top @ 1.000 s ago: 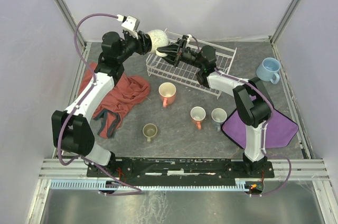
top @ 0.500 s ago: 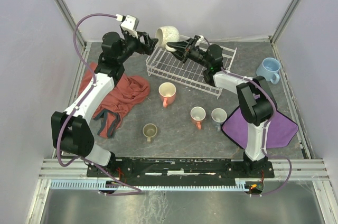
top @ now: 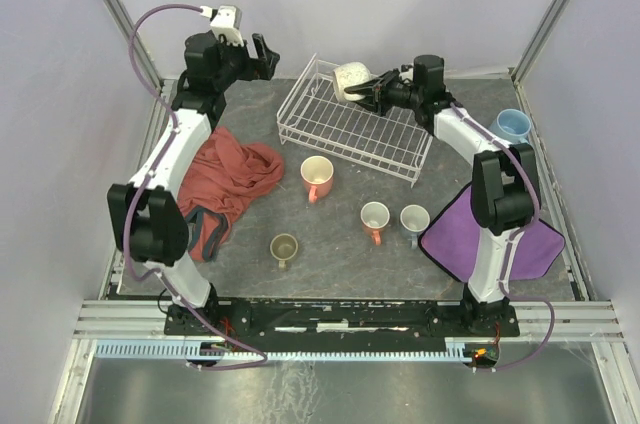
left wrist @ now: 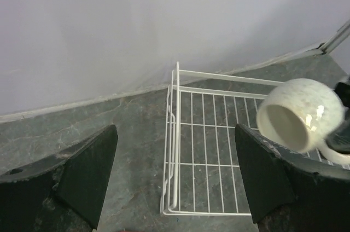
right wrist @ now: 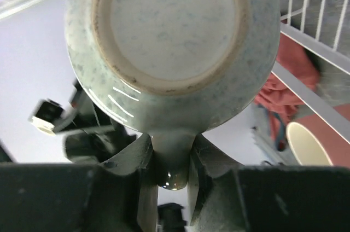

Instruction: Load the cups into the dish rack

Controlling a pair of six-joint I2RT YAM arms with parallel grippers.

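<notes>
My right gripper is shut on the handle of the cream cup, holding it on its side over the far end of the white wire dish rack. The right wrist view shows the cup's base and its handle pinched between my fingers. The left wrist view shows the cup above the rack. My left gripper is open and empty, left of the rack. On the table stand the salmon-orange cup, white-and-orange cup, grey-blue cup, olive-green cup and light blue cup.
A red cloth lies left of the rack. A purple cloth lies at the right under my right arm. Walls and frame posts close in the back and sides.
My left gripper let go of the cream cup and drew back left. My right gripper carried the cup right, over the rack's far end.
</notes>
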